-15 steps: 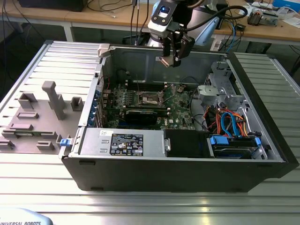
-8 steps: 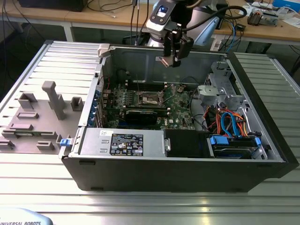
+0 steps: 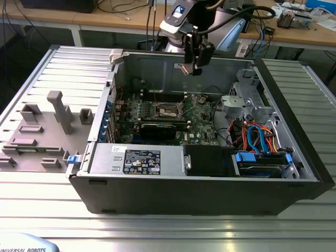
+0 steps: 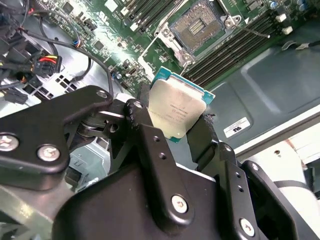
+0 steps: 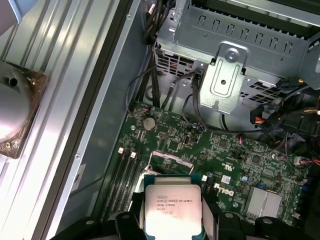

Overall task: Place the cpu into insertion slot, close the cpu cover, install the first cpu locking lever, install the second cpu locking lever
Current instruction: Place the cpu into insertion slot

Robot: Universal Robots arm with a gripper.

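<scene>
Our gripper [image 4: 172,120] clamps the cpu [image 4: 179,102] — flat, square, dull silver top, teal edge — well apart from the insertion slot [image 4: 200,22].

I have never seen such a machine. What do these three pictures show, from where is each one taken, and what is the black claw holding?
The machine is a robot arm with a gripper at its end. The exterior view comes from a camera standing apart. It shows an open computer case lying on a ribbed metal table, with the arm above it. Both wrist views come from cameras riding on the arm and look into the case. The two black fingers are shut on the cpu, a flat square silver chip, held in the air over the green circuit board. The insertion slot, a square socket on that board, is open and empty: the chip is not yet in it.
</scene>
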